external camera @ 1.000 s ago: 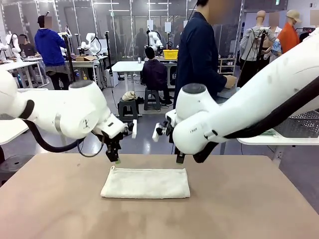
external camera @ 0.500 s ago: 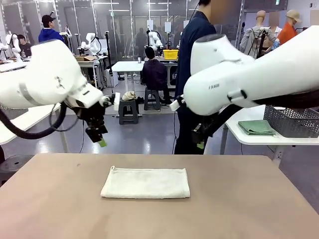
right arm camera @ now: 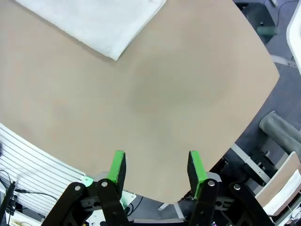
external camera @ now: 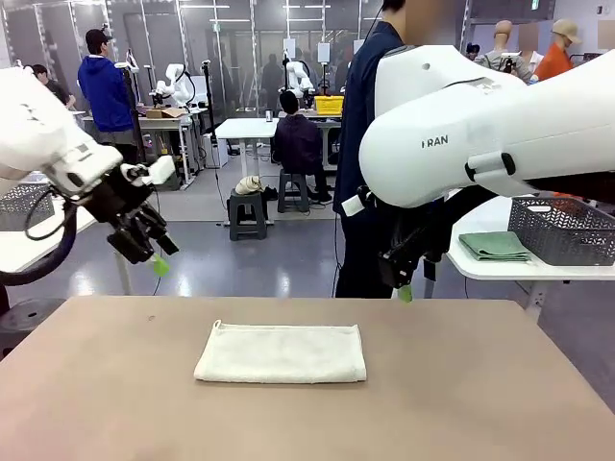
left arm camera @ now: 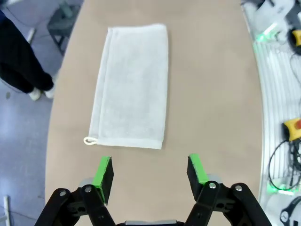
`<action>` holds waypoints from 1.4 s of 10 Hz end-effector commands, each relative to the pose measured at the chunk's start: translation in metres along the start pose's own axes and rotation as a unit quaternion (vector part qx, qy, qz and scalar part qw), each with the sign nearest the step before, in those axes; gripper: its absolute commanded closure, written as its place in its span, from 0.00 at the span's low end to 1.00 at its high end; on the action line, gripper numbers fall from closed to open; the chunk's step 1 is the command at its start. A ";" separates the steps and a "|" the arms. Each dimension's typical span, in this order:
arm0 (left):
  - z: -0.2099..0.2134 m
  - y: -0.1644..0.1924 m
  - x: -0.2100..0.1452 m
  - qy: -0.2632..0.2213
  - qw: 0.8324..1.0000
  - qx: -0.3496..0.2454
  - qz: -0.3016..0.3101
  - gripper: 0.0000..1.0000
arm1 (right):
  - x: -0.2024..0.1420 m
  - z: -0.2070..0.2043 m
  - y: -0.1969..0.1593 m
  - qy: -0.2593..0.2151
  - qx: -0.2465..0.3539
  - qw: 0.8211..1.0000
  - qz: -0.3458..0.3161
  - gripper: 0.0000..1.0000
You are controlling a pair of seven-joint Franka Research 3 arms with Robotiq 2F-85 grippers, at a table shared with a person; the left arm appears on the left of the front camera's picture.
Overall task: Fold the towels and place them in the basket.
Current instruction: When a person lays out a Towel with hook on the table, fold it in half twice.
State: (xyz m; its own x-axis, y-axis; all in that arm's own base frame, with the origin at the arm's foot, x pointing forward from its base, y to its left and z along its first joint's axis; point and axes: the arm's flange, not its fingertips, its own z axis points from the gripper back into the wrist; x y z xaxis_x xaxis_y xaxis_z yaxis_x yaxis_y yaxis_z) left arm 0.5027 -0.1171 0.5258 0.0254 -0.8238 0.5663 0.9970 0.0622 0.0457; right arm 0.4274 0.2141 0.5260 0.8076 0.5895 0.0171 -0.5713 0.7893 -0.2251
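The small white terry-cloth towel (external camera: 281, 352) is already folded flat on the tan table (external camera: 480, 384), below and between the left gripper (external camera: 156, 259) and right gripper (external camera: 404, 290) (both spread open, nothing held), but it's not yet put in the dark grey mesh plastic basket (external camera: 562, 230) off beyond the right gripper, whose contents can't be made out tbh.

The table (external camera: 480, 403) is viewed from well above at its near edge by the front camera, which is faced across to the far edge. Both wrist cameras are held well above it and aimed steeply down — the left over the folded white towel (left arm camera: 134, 84), the right beside one towel corner. The towel is shared by all three views.
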 end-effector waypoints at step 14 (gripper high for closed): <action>0.041 -0.035 -0.068 -0.122 0.992 -0.012 0.042 0.20 | 0.007 -0.086 0.008 -0.018 0.059 0.958 -0.279 0.33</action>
State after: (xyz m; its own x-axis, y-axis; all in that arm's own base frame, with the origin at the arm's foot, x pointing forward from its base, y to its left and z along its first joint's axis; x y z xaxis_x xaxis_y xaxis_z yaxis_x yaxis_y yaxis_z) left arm 0.4639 -0.0391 0.5153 0.0906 -0.6457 0.7582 0.9938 0.1074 -0.0273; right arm 0.4402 0.2031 0.4617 0.9856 0.1292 0.1091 -0.1176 0.9873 -0.1070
